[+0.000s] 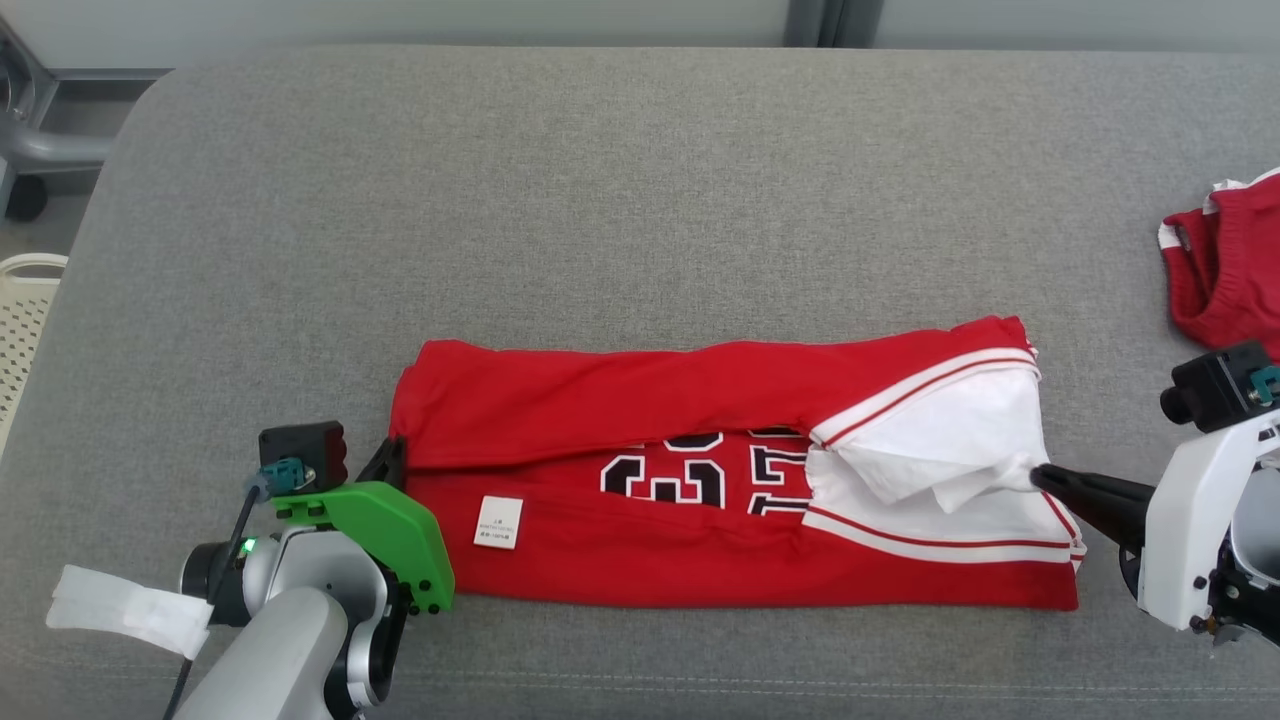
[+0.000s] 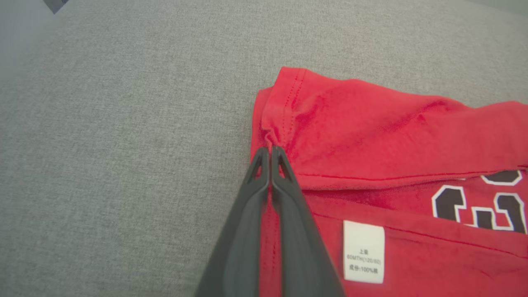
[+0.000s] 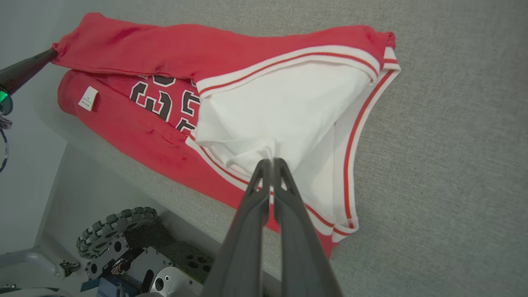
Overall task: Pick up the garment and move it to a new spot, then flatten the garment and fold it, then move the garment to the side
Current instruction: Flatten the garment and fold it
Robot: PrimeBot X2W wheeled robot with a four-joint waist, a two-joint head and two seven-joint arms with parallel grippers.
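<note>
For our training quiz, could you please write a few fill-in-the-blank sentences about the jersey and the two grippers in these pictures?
1. The left gripper is shut on a ____ edge of the jersey.
2. The right gripper is shut on the jersey's ____ cloth.
3. The jersey lies on a ____ cushion.
4. A second red garment lies at the robot's far ____.
Missing words: red; white; grey; right.

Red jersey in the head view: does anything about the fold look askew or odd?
Yes. The red jersey with white trim is unevenly folded: at its right end the white inner fabric bunches out where the right gripper pinches it, while the left gripper pinches the left hem.
</note>
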